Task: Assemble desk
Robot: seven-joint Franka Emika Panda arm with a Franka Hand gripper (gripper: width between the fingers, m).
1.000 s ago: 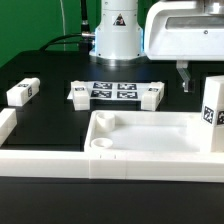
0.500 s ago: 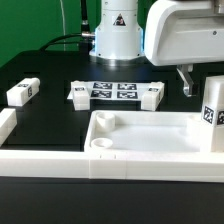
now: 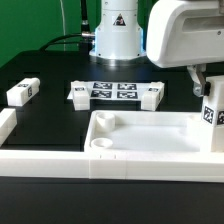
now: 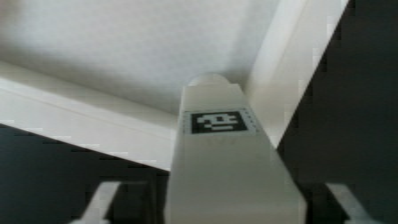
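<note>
White leg [image 3: 213, 112] upright, tags | tabletop [image 3: 150, 164]: raised rim, round socket

We see a black table [image 3: 50, 125] spread beneath the claw [image 3: 208, 88]. Well away from the claw, toward the exterior view's left, the marker board [image 3: 112, 91] lies flat on the table with its tags facing up. Nearer the camera than the claw, a long white border rail [image 3: 40, 163] runs across the table, with a short arm at its far left end. Behind the claw and off to that same left, we make out a green backdrop [image 3: 30, 25] and a dark cable [image 3: 62, 40].
</note>
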